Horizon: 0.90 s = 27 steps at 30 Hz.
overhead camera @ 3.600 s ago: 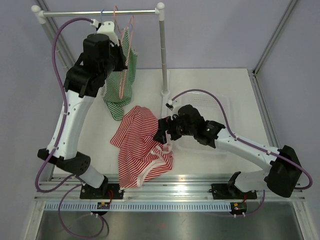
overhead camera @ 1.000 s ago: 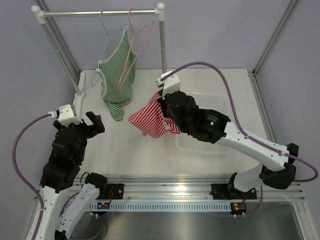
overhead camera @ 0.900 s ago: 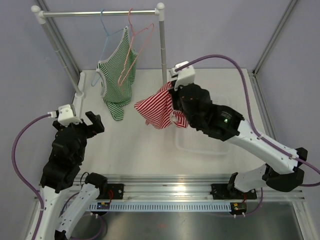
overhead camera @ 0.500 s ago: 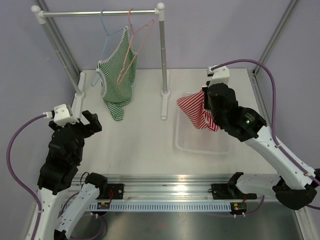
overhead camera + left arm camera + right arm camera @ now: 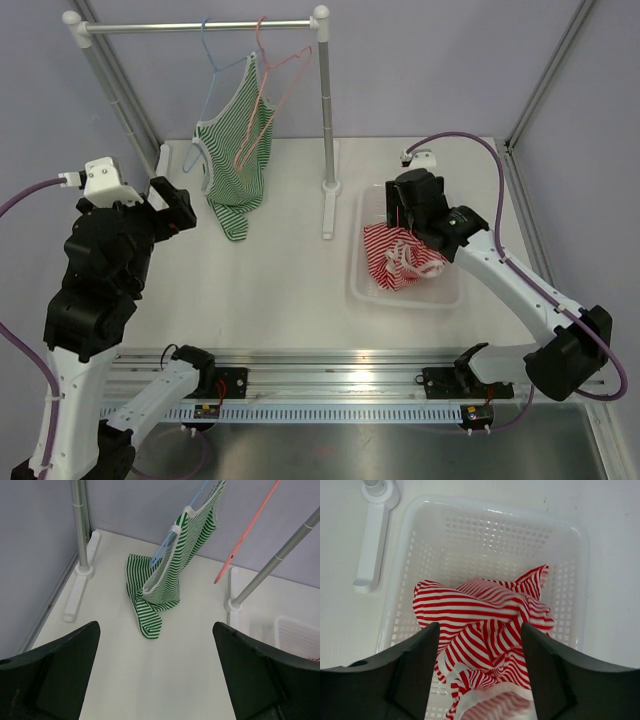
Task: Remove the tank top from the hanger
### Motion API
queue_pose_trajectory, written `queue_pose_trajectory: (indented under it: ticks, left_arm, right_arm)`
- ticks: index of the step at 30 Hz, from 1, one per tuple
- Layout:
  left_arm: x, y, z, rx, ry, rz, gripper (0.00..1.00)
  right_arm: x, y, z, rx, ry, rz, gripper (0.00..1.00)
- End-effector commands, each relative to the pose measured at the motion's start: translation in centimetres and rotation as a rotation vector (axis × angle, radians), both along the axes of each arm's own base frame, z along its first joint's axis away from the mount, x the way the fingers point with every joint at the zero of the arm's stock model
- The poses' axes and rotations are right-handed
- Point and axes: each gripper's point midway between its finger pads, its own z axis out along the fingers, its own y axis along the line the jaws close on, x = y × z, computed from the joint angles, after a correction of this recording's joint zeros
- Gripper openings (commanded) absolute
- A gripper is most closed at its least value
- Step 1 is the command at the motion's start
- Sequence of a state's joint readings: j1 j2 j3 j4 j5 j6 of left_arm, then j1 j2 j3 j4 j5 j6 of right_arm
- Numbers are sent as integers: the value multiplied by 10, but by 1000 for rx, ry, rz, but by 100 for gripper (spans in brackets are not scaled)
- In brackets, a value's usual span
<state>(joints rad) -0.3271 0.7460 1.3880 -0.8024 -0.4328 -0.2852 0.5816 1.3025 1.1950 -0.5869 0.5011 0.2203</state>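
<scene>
We see the red striped top [image 5: 402, 262], which lay on the table [image 5: 285, 275] and then hung from the right gripper [image 5: 479, 630], now dropped into the basket [image 5: 357, 292], with the jaws parted above it. The left gripper [image 5: 172, 205] has pulled back from the rack [image 5: 200, 26].

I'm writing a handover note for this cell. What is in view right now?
white table: 1, white, under everything
metal clothes rack: 1, silver, table's far side
thin blue hanger: 1, blue, on rail
thin pink hanger: 1, pink, bare, on rail
green-striped tank top: 1, green-white, on blue hanger
perforated plastic basket: 1, white, on table
red-striped tank top: 1, red-white, bunched in basket
left claw: 1, black, open
right claw: 1, black, open above basket
</scene>
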Motion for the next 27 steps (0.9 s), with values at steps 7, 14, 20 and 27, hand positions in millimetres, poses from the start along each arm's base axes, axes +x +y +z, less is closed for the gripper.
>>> queue_pose_trajectory:
  ticks: [7, 14, 20, 27]
  left_arm:
    - [35, -23, 16, 52, 74, -78, 99]
    - [88, -18, 40, 150, 63, 11, 99]
    - [146, -23, 68, 180, -15, -35, 99]
    - [214, -35, 59, 222, -39, -165, 99]
  right_arm:
    - [8, -3, 90, 76, -173, -27, 100]
    - [-37, 34, 106, 289, -171, 256, 99]
    - [-95, 75, 119, 485, -155, 589, 100]
    - [-134, 91, 112, 577, -82, 767, 99]
